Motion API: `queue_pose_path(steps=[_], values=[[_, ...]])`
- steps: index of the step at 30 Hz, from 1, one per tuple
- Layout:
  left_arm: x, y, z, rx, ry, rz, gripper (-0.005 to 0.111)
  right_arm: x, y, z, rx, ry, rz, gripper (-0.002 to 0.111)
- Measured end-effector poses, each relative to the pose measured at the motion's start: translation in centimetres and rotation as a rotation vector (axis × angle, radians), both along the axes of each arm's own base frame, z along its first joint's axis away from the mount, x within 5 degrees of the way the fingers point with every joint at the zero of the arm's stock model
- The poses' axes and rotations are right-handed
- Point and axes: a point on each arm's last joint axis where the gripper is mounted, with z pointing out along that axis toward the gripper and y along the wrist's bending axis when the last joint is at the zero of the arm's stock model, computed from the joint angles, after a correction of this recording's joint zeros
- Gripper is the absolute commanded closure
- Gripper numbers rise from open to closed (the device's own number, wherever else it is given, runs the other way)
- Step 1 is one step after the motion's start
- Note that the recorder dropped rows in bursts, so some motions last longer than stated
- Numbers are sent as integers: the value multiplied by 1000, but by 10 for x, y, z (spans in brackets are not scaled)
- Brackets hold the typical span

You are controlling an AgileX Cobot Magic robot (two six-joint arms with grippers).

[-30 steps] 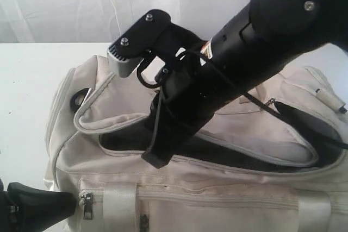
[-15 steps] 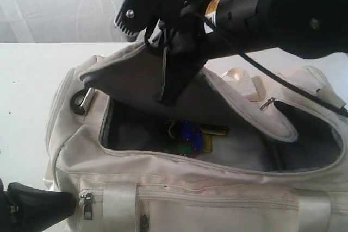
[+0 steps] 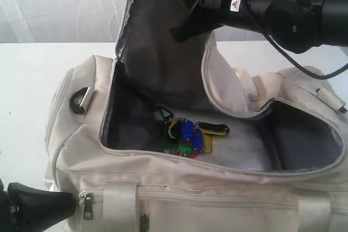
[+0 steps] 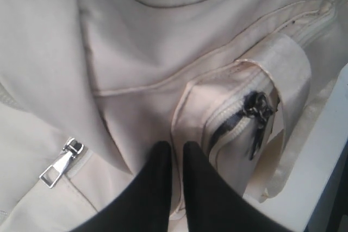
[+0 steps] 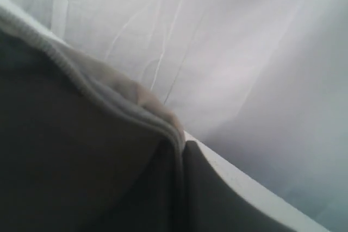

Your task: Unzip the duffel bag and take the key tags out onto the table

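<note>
The cream duffel bag (image 3: 228,205) lies on the white table (image 3: 27,91) with its main opening unzipped. My right gripper (image 3: 187,25) is shut on the edge of the top flap (image 3: 157,42) and holds it upright, grey lining showing; in the right wrist view the zipper edge (image 5: 109,96) runs between the jaws of the right gripper (image 5: 179,148). The key tags (image 3: 186,137), a red, green, blue, yellow and black bunch, lie on the bag's grey floor. My left gripper (image 3: 65,204) presses at the bag's front left corner, and the left gripper (image 4: 177,148) is pinched on a fold of fabric.
A front pocket zipper pull (image 3: 87,205) hangs right beside the left fingertips. A black D-ring (image 3: 80,100) sits on the bag's left end. A white curtain (image 3: 54,4) closes off the back. The right arm (image 3: 288,9) spans above the bag's right half.
The right gripper has risen with the flap, swinging it from lying over the opening to standing upright. The key tags have come into view. The left gripper has stayed put.
</note>
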Motion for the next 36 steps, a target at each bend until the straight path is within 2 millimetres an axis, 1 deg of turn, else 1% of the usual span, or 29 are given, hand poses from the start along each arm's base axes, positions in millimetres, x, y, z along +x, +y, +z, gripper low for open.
queue_pose_path(steps=[5, 8, 14, 17, 19, 21, 24, 25, 26, 27, 29, 30, 31, 32, 34, 36], values=[[0, 0, 0, 0, 0, 0, 91, 31, -20, -18, 242, 118, -150, 107], [0, 0, 0, 0, 0, 0, 91, 44, -31, -27, 360, 171, -222, 107], [0, 0, 0, 0, 0, 0, 91, 62, -50, -39, 544, 254, -319, 107], [0, 0, 0, 1, -1, 2, 91, 67, -56, -45, 594, 292, -353, 107], [0, 0, 0, 1, -1, 1, 91, 69, -57, -48, 614, 308, -364, 104], [0, 0, 0, 1, -1, 1, 91, 70, -56, -51, 639, 329, -372, 99], [0, 0, 0, 1, -1, 1, 91, 71, -56, -55, 666, 349, -379, 82], [0, 0, 0, 1, -1, 1, 91, 72, -55, -57, 669, 353, -381, 63], [0, 0, 0, 1, -1, 1, 91, 74, -56, -60, 676, 352, -382, 51], [0, 0, 0, 1, -1, 1, 91, 75, -56, -60, 679, 347, -383, 32], [0, 0, 0, 1, -1, 1, 91, 76, -56, -58, 714, 313, -370, 20], [0, 0, 0, 1, -1, 1, 91, 78, -57, -52, 760, 278, -366, 20], [0, 0, 0, 1, -1, 1, 91, 79, -57, -50, 771, 264, -366, 20], [0, 0, 0, 1, -1, 1, 91, 81, -58, -42, 786, 229, -361, 20], [0, 0, 0, 1, -1, 1, 91, 80, -59, -29, 768, 171, -345, 20], [0, 0, 0, 1, -1, 1, 91, 75, -62, -14, 718, 109, -332, 22]])
